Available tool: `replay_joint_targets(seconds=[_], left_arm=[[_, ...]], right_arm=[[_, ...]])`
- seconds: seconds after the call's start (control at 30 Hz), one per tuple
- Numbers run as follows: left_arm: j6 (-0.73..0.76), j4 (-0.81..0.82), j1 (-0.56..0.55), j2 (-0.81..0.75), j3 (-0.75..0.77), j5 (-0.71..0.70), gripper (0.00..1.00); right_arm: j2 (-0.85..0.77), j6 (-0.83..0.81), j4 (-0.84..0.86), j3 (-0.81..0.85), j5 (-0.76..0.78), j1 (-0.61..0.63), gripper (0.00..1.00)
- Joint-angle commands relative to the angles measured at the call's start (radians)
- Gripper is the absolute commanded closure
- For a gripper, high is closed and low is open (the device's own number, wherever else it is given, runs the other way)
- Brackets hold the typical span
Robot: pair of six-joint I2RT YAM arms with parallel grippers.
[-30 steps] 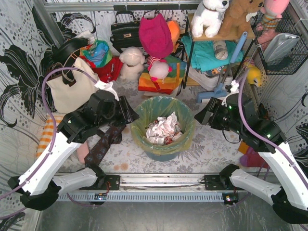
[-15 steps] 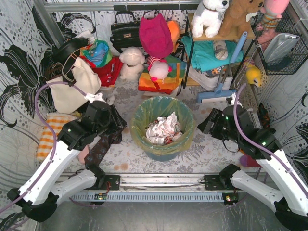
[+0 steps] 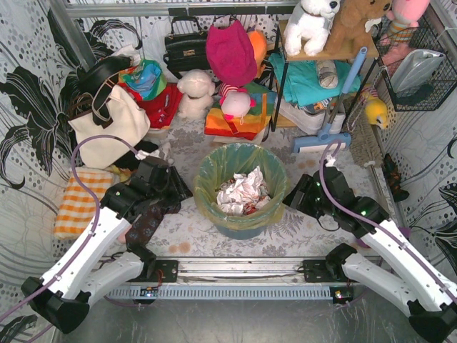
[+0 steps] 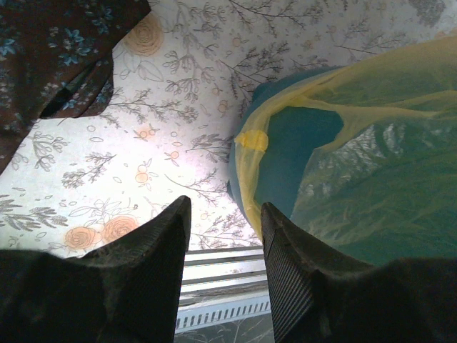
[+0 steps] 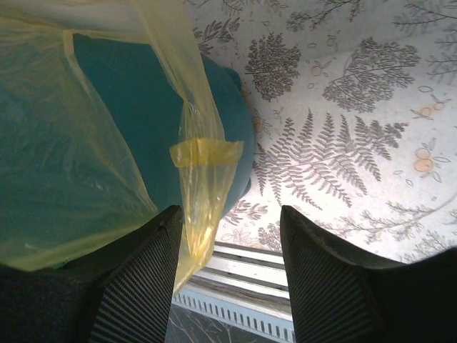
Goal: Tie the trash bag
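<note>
Arms have both dropped lower; the bin, bag [image 3: 206, 182] and paper [image 3: 243, 191] lie unchanged. The bag lines the bin, its top folded over the rim, with crumpled paper inside.

The left gripper [image 4: 225, 214] sits just left of the bin, fingers spread with only floor and rail [image 4: 214, 261] showing between them. The right gripper [image 5: 230, 214] sits just right of the bin, fingers also spread. A loose flap of the bag [image 5: 200, 153] hangs down the bin wall close to its left finger [image 5: 146, 264], not pinched.

A dark floral cloth [image 3: 146, 221] lies on the floor under the left arm. An orange checked cloth [image 3: 78, 204] and a cream tote [image 3: 107, 132] sit further left. A black handbag [image 3: 187, 46] and plush toys [image 3: 196, 93] crowd the back wall.
</note>
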Motion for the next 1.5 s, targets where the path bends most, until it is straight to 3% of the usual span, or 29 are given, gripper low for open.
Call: replay_joint_targets(seconds=[0.0, 0.47, 0.83, 0.93, 1.0, 1.03, 1.2, 1.3, 1.47], left_arm=[[-0.003, 0.069, 0.006, -0.005, 0.015, 0.033, 0.48], [-0.003, 0.059, 0.006, -0.004, 0.036, 0.035, 0.48], [-0.001, 0.056, 0.007, 0.005, 0.033, 0.038, 0.48], [0.000, 0.055, 0.006, 0.003, 0.030, 0.038, 0.48], [0.000, 0.055, 0.006, 0.001, 0.028, 0.035, 0.48], [0.001, 0.055, 0.007, 0.001, 0.028, 0.034, 0.48], [0.002, 0.055, 0.006, 0.002, 0.025, 0.033, 0.48], [0.001, 0.054, 0.006, 0.003, 0.024, 0.033, 0.48], [0.003, 0.054, 0.006, -0.001, 0.021, 0.031, 0.48]], right_arm=[[0.025, 0.028, 0.141, -0.022, -0.029, 0.007, 0.43], [0.031, 0.039, 0.218, -0.174, -0.022, 0.006, 0.44], [0.025, 0.005, 0.084, -0.198, 0.098, 0.007, 0.49], [0.028, -0.004, 0.076, -0.189, 0.101, 0.006, 0.79], [0.023, -0.004, 0.081, -0.182, 0.100, 0.007, 0.85], [0.020, -0.005, 0.086, -0.179, 0.099, 0.007, 0.84], [-0.002, -0.008, 0.133, -0.154, 0.081, 0.007, 0.55], [0.005, -0.018, 0.157, -0.138, 0.081, 0.007, 0.52], [0.063, -0.067, 0.204, -0.108, 0.085, 0.006, 0.55]])
